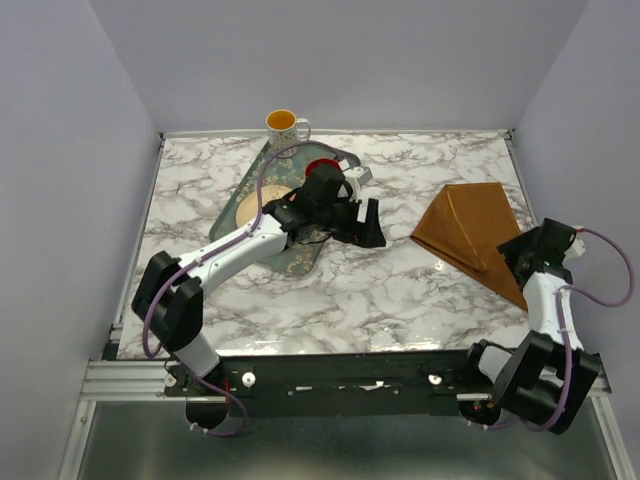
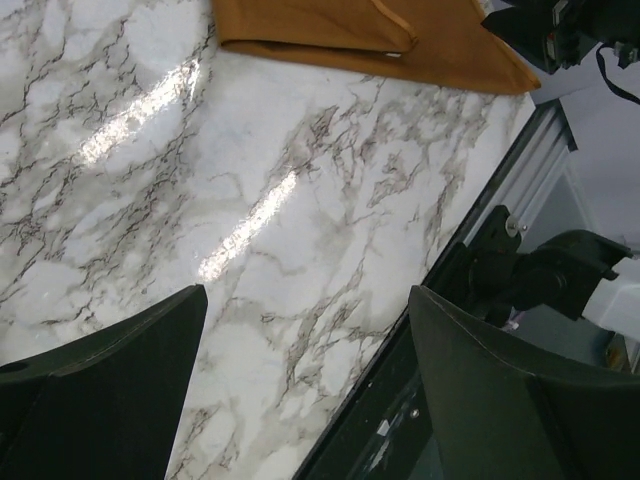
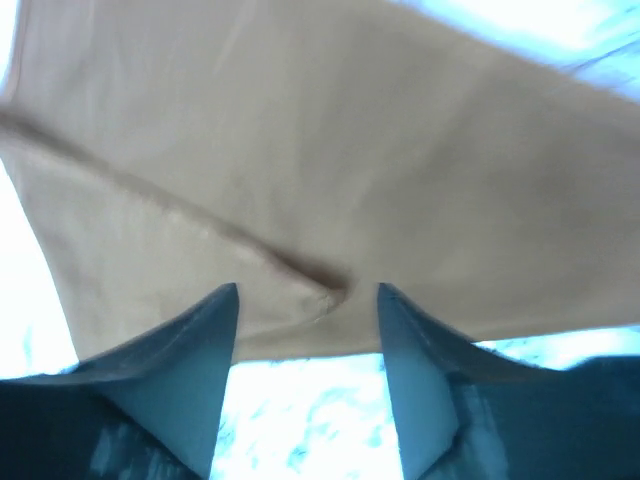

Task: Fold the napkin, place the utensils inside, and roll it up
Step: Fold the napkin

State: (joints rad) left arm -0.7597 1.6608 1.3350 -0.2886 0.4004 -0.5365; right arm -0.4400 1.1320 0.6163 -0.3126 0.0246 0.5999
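The rust-brown napkin (image 1: 470, 232) lies partly folded on the right of the marble table. My right gripper (image 1: 527, 258) sits at its near right corner. In the right wrist view the napkin (image 3: 350, 150) fills the frame, and a folded corner lies just ahead of the gap of my right gripper (image 3: 307, 295), whose jaws are open and clamp nothing. My left gripper (image 1: 366, 224) hovers mid-table beside the tray. It stands wide open (image 2: 305, 295) over bare marble, with the napkin (image 2: 340, 30) farther off. The utensils are not visible; the left arm covers part of the tray.
A dark green patterned tray (image 1: 232, 205) at the back left holds a plate (image 1: 250, 207) and a red object (image 1: 322, 167). A yellow mug (image 1: 285, 124) stands behind it. The table's metal front rail (image 2: 470, 240) runs along its near edge.
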